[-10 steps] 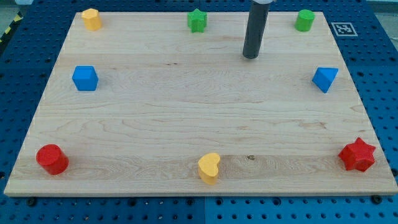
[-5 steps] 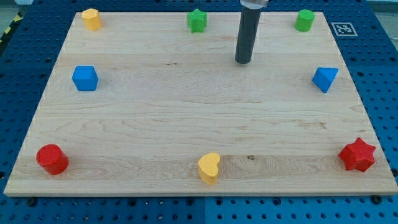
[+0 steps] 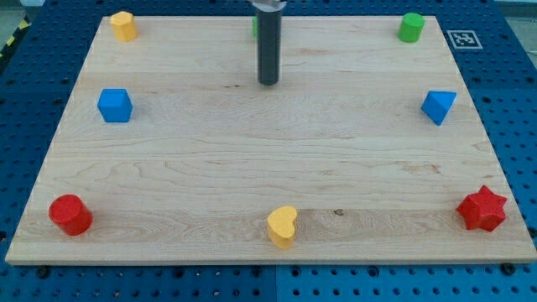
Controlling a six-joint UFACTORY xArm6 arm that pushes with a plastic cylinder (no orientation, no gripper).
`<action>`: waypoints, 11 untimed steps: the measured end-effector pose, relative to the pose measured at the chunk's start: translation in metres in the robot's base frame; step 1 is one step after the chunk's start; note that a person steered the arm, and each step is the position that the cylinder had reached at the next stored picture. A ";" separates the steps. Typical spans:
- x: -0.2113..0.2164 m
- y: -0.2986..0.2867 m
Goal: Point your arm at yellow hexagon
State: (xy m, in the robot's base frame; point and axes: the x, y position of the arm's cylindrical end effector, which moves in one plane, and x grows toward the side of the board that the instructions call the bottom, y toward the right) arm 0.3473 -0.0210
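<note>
The yellow hexagon (image 3: 123,25) sits at the board's top left corner. My tip (image 3: 268,82) rests on the wooden board (image 3: 268,159) in the upper middle, well to the right of the yellow hexagon and a little lower. The rod stands in front of the green star (image 3: 255,27) at the top edge and hides most of it.
A green cylinder (image 3: 410,27) sits top right, a blue cube (image 3: 115,105) at the left, a blue triangular block (image 3: 439,106) at the right. A red cylinder (image 3: 70,215) sits bottom left, a yellow heart (image 3: 283,226) bottom middle, a red star (image 3: 482,209) bottom right.
My tip has slid left along the upper part of the board, from right of the green star to just below it. No block has moved.
</note>
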 end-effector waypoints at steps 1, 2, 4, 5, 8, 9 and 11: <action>-0.005 -0.038; -0.013 -0.084; -0.032 -0.177; -0.053 -0.203; -0.078 -0.223; -0.083 -0.258; -0.156 -0.269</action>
